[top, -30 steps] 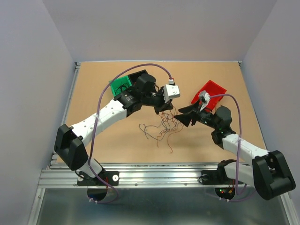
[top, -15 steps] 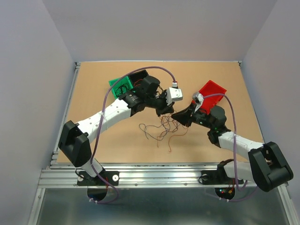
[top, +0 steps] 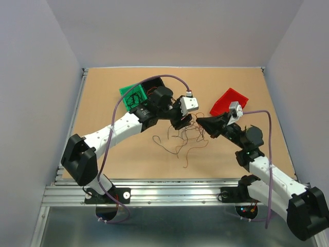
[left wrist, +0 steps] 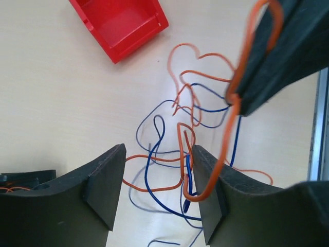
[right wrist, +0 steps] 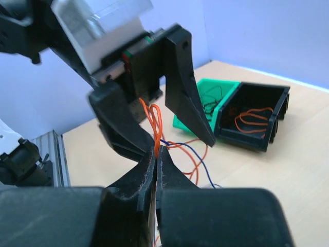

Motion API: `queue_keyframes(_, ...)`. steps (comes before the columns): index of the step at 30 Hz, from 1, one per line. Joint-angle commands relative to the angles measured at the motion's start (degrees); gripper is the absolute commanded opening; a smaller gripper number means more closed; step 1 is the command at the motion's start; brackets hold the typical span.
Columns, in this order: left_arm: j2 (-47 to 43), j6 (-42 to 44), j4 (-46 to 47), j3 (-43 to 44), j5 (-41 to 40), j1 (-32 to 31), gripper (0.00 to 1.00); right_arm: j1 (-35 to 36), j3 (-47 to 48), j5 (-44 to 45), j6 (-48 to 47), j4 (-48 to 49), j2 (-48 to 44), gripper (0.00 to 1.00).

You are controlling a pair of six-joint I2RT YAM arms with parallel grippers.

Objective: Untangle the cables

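The tan, flat-topped bench (top: pixel 118 155) fills the middle of the overhead frame, with pale walls around it. Two white-and-black arms reach in from the lower corners and meet just right of centre.

Left of centre, behind the left arm (top: pixel 118 126), a green plastic bin (top: pixel 132 93) sits side by side with a black plastic bin (top: pixel 154 82). The right wrist view shows the pair at its right edge (green (right wrist: pixel 226 90), black (right wrist: pixel 257 128)), dark wires lying in the green one and a coil of orange wire in the black one. A red plastic bin (top: pixel 229 100) lies right of centre, also in the upper left of the left wrist view (left wrist: pixel 121 23).

The left pincer (top: pixel 181 122) has its jaws well apart (left wrist: pixel 157 175) and clamps nothing. The right pincer (top: pixel 199 120) is squeezed tight (right wrist: pixel 157 152) on one orange wire (right wrist: pixel 156 121), whose loop rises between the left pincer's spread fingers (right wrist: pixel 187 87).

The thin cables (top: pixel 180 141), orange and dark blue, lie in a loose tangle on the bench below both pincers (left wrist: pixel 164 154); the held orange wire (left wrist: pixel 231 128) hangs down into that heap, against one left finger.
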Motion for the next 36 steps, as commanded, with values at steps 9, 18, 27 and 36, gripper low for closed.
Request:
queue_keyframes(9,-1.53,-3.68,15.11,-6.18,0.43,-0.25,0.34,0.39,-2.37,6.25,1.12,0.78,-5.2,0.0)
queue_keyframes(18,2.08,-3.5,17.48,-7.84,2.79,0.19,0.26,0.39,-4.38,16.08,2.88,0.78,-11.97,0.01)
queue_keyframes(27,9.36,-2.18,16.43,-6.19,3.33,0.19,0.36,0.39,-0.53,23.3,0.5,-0.62,-16.81,0.01)
queue_keyframes(36,15.97,-2.44,17.3,-4.6,3.67,0.98,0.36,0.39,13.86,28.93,-1.08,-6.42,-16.02,0.01)
